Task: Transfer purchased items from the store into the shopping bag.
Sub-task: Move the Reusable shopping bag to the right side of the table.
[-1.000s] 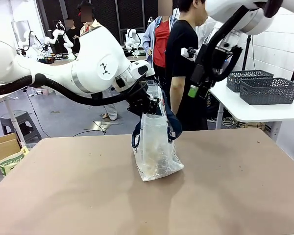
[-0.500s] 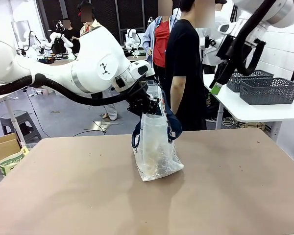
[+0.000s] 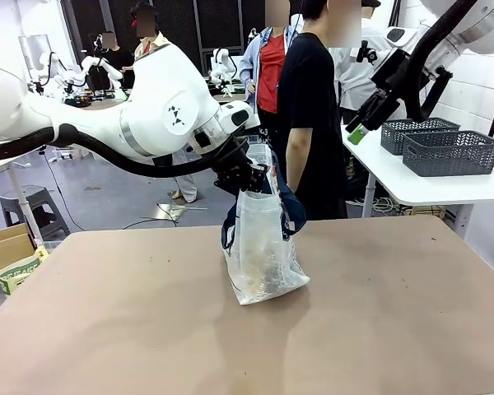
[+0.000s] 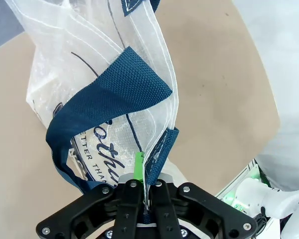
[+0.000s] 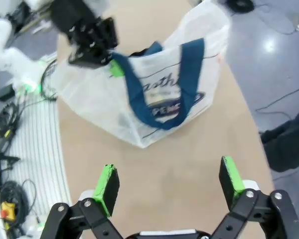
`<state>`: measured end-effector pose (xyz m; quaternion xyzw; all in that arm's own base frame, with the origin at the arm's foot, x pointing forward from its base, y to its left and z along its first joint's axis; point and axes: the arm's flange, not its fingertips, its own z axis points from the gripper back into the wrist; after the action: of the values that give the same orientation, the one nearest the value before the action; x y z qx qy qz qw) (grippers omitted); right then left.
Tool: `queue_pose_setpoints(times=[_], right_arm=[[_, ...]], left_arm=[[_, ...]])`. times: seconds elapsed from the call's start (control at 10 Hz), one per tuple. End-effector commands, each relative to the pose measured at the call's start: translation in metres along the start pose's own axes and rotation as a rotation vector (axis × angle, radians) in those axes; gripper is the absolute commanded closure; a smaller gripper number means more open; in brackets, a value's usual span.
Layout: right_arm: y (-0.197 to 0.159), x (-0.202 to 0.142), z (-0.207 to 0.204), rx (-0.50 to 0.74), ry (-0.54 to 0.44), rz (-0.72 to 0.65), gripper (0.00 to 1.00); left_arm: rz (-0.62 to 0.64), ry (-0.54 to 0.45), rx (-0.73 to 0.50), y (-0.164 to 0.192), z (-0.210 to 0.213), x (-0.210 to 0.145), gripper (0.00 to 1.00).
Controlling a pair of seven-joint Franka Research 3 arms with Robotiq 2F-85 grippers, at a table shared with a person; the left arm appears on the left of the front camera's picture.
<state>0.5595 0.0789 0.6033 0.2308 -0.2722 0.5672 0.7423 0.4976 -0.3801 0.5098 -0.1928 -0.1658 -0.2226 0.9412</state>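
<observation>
The left gripper [image 3: 251, 174] was seen above the middle of the table [image 3: 379, 313], its jaws pressed together on the top edge of the shopping bag [image 3: 262, 247]. The bag was held upright on the table, with pale items [image 3: 259, 267] dimly seen inside through the plastic. A person in black [image 3: 306, 115] was standing behind it. The right gripper [image 3: 356, 132] was raised at the right, jaws wide apart and empty, near 2 grey baskets [image 3: 453, 151] on a white side table

Translucent shopping bag [image 3: 262, 247] upright mid-table, navy handles
</observation>
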Motion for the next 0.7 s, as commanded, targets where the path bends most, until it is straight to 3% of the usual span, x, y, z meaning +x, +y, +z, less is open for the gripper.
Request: queue_pose_setpoints(times=[0.0, 0.5, 0.6], right_arm=[[0.006, -0.001, 0.0, 0.054, 0.041, 0.014, 0.0], [0.006, -0.001, 0.0, 0.054, 0.041, 0.014, 0.0], [0.006, -0.001, 0.0, 0.054, 0.041, 0.014, 0.0]], left_arm=[[0.01, -0.005, -0.007, 0.0, 0.001, -0.002, 1.0], [0.0, 0.0, 0.0, 0.0, 0.0, 0.0, 1.0], [-0.041, 0.081, 0.055, -0.004, 0.007, 0.013, 1.0]])
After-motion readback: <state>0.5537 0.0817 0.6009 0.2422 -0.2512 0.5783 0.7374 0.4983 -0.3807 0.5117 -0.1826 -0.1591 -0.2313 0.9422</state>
